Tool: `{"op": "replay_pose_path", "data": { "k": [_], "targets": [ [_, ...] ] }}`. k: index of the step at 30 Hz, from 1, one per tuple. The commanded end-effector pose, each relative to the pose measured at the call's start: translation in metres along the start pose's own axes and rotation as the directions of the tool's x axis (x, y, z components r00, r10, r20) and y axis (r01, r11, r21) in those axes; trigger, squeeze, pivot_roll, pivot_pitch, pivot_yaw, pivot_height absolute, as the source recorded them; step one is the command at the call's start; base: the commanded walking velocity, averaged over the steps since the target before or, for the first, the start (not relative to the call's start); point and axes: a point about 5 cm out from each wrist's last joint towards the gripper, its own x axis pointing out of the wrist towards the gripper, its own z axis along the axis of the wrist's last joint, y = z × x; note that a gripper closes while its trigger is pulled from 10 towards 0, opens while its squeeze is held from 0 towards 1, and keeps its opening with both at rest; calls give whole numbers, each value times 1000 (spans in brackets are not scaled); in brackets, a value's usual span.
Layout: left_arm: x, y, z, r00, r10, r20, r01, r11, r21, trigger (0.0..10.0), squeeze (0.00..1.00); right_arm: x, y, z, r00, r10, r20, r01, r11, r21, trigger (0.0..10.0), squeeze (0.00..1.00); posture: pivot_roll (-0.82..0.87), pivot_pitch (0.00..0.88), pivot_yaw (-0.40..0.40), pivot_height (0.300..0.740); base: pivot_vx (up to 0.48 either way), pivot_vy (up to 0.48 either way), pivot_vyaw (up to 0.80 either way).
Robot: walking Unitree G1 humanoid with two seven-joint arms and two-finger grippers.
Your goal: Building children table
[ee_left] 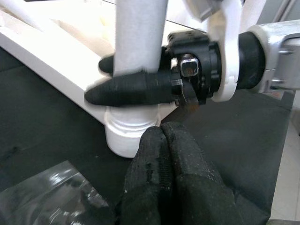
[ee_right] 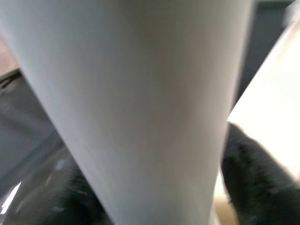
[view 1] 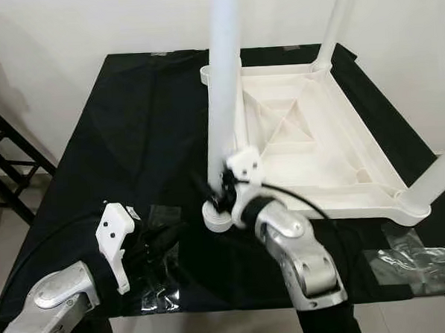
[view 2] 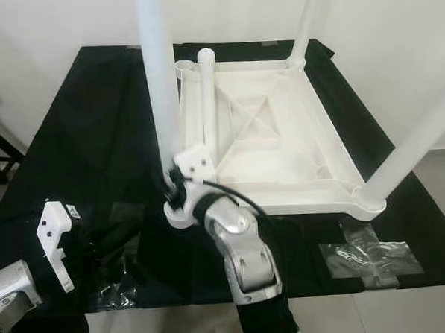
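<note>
You have the white plastic tabletop [view 1: 311,143] lying upside down on the black cloth [view 1: 131,126] that covers the desk, toward its right and far edges; its underside is smooth moulded plastic, a shallow tray crossed by raised diagonal ribs, with a round socket at each corner. Round, matte white legs stand in three of the corners: the near-left leg [view 1: 224,84] rises from its socket [view 1: 215,217], the far-right leg [view 1: 336,22] and the near-right leg [view 1: 439,177] stand in theirs, and a fourth white tube [view 2: 208,100] lies loose in the tray along its left side. Your right gripper [view 1: 222,187] is clamped on the near-left leg just above the socket, its ribbed black fingers [ee_left: 136,88] on either side of the tube. Your left gripper [ee_left: 164,136] hovers low over the cloth near the desk's front edge, just beside that socket, with its two rough black fingertips pressed together on nothing. Crinkled clear tape patches [view 1: 410,265] stick to the cloth along the front edge. No lettering can be read anywhere.
</note>
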Motion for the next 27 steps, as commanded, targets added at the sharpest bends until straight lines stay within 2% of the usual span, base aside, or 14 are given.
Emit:
{"op": "replay_pose_path", "data": {
  "k": [1,2,3,5,6,7,8,9,10,14,15,18,25,27],
  "targets": [
    [0,0,-3,1000,3,-12,-3,1000,0,10000,0,3,2,2,999,49,-1,-49,999,22,10000,1000,93,143,-31,740,0,0,0],
    [0,0,-3,1000,3,-12,-3,1000,0,10000,0,3,2,2,999,49,-1,-49,999,22,10000,1000,93,143,-31,740,0,0,0],
    [0,0,-3,1000,0,-12,0,1000,-2,10000,0,6,-2,10,987,156,28,-156,987,20,10000,1000,92,142,-30,740,0,0,0],
    [3,0,-4,1000,-3,-10,3,1000,-3,10000,0,12,-15,29,903,426,61,-419,902,-101,10000,1000,90,128,-34,740,0,0,0],
    [3,0,-4,1000,-3,-10,3,1000,-3,10000,0,12,-15,29,903,426,61,-419,902,-101,10000,1000,90,128,-34,740,0,0,0],
    [3,0,-5,1000,-2,-10,2,1000,-4,10000,0,13,-21,36,854,518,58,-509,852,-120,10000,1000,91,120,-33,740,0,0,0],
    [3,0,-5,1000,-2,-10,2,1000,-4,10000,0,13,-21,36,854,518,58,-509,852,-120,10000,1000,91,120,-33,740,0,0,0],
    [4,0,-6,1000,-1,-9,1,1000,-4,10000,0,16,-32,42,771,637,16,-631,767,-119,10000,0,95,111,-33,740,0,0,0],
    [5,0,-7,1000,-1,-8,1,1000,-4,10000,0,17,-35,43,749,662,-1,-658,744,-113,10000,0,95,110,-33,740,0,0,0],
    [5,0,-7,1000,-2,-8,2,1000,-5,10000,0,22,-42,42,756,654,-19,-653,752,-86,10000,0,95,106,-33,740,0,0,0],
    [6,0,-8,1000,-3,-8,3,1000,-6,10000,0,26,-47,41,762,647,-17,-647,761,-54,0,0,97,103,-31,740,0,0,0],
    [6,0,-8,1000,-3,-8,3,1000,-6,10000,0,27,-48,40,763,646,-17,-646,762,-43,0,0,97,103,-31,740,0,0,0],
    [5,0,-8,1000,-9,-8,9,1000,-10,10000,0,24,-52,35,703,711,1,-711,703,-27,0,0,88,104,-14,740,0,0,0],
    [5,0,-9,1000,-12,-9,12,1000,-12,10000,0,24,-55,35,710,705,15,-704,710,-37,0,0,86,104,-10,740,0,0,0]
  ]
}}
